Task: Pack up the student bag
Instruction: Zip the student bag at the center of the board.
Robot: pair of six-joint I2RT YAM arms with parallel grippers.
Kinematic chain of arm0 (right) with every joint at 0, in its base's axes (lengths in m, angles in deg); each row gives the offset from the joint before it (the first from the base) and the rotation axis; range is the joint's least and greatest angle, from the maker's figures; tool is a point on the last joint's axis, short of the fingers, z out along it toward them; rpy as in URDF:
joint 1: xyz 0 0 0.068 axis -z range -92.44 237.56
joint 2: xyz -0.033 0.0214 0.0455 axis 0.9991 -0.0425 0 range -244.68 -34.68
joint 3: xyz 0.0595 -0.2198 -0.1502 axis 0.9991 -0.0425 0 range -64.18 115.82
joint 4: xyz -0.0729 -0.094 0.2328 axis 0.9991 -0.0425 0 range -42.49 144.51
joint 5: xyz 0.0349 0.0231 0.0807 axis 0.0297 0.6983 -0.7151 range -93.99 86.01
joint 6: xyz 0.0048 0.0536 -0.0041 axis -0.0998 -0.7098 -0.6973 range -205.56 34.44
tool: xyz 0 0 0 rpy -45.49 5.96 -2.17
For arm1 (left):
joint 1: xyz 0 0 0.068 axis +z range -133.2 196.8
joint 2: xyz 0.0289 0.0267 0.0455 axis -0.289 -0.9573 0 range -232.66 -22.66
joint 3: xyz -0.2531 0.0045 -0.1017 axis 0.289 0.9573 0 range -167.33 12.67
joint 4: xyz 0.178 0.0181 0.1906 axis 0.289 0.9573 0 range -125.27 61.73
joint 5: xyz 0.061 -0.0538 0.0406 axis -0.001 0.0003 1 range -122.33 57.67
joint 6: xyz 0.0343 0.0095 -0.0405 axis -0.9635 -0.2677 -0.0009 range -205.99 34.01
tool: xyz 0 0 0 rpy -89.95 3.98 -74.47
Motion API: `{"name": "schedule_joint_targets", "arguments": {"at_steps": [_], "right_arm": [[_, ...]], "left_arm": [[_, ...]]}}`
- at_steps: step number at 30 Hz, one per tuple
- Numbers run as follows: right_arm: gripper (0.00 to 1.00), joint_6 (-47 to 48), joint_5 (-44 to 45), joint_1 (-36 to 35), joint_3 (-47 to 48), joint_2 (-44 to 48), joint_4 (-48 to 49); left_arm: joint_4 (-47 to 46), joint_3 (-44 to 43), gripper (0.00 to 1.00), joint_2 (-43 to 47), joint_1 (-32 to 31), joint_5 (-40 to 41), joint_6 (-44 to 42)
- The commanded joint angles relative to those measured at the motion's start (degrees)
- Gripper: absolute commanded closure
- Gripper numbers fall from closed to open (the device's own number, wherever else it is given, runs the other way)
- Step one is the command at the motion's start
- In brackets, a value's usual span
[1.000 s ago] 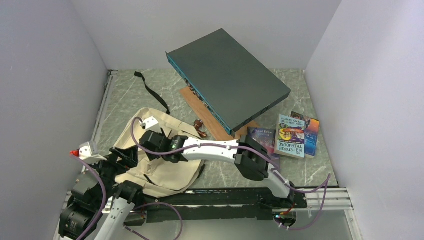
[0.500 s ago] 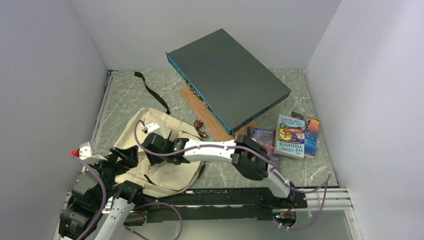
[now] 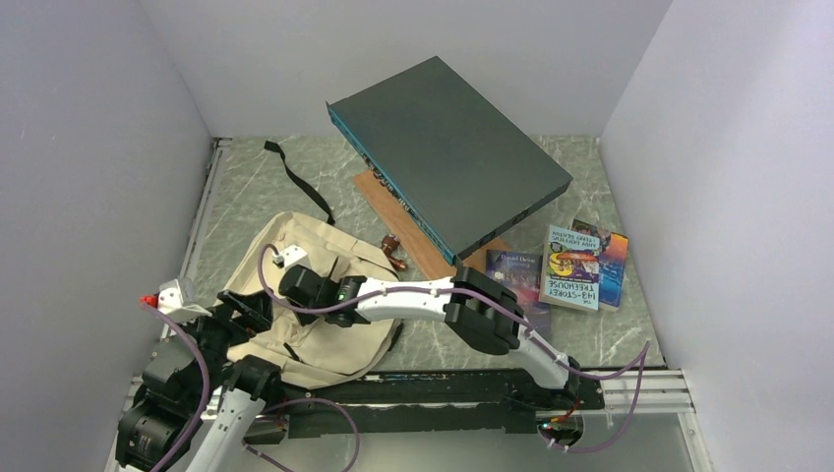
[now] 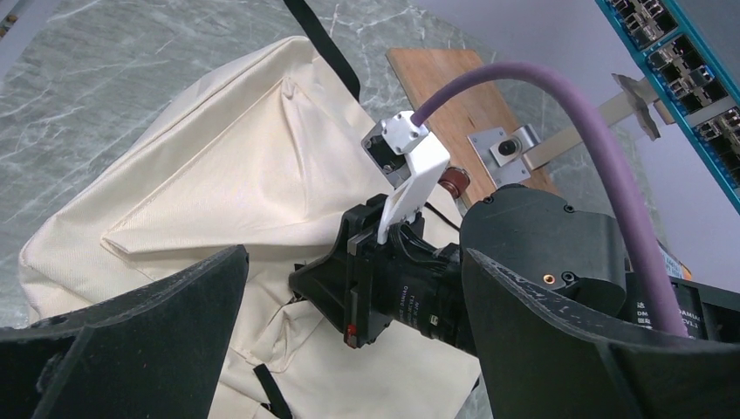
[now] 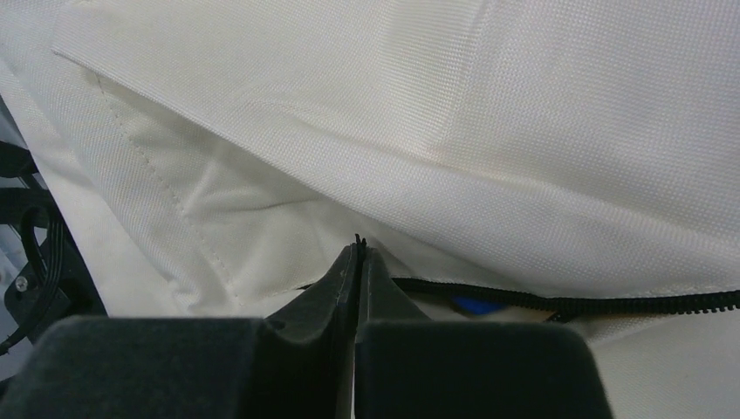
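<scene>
The student bag point(image 3: 310, 236) lies flat on the near-left part of the table point(image 3: 246, 177), right in front of the left arm. The right gripper point(image 5: 356, 259) reaches across and is pinched tight on a tiny black bit at the zipper point(image 5: 611, 304), I'd guess the zipper pull point(image 5: 359, 240), so it can drag the bag open. The left gripper point(image 4: 353, 253) hovers just beside it, fingers spread wide and empty, probably to pin the fabric, and the books point(image 3: 572, 265) wait well off right by the dark grey box point(image 3: 447, 152).

Pale grey walls point(image 3: 98, 147) on three sides; green marble tabletop point(image 3: 236, 197).
</scene>
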Motion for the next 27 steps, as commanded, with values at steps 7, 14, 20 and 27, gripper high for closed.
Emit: {"name": "schedule_joint_targets", "arguments": {"at_steps": [7,14,20,27], "right_arm": [[1.0,7.0,7.1,1.0,-6.7,9.8,11.0],[1.0,2.5,-0.5,2.3,-16.2,14.5,22.6],[1.0,-0.5,-3.9,3.0,-18.5,15.4,25.0],[1.0,-2.3,-5.8,3.9,-19.4,15.8,26.1]], "left_arm": [[5.4,-0.8,0.12,-6.6,0.0,-1.0,12.0],[10.3,5.3,0.3,-14.8,0.0,-7.5,26.5],[1.3,14.5,0.39,-15.2,0.0,-9.2,24.4],[-0.1,15.4,0.32,-19.6,0.0,-9.6,25.6]]}}
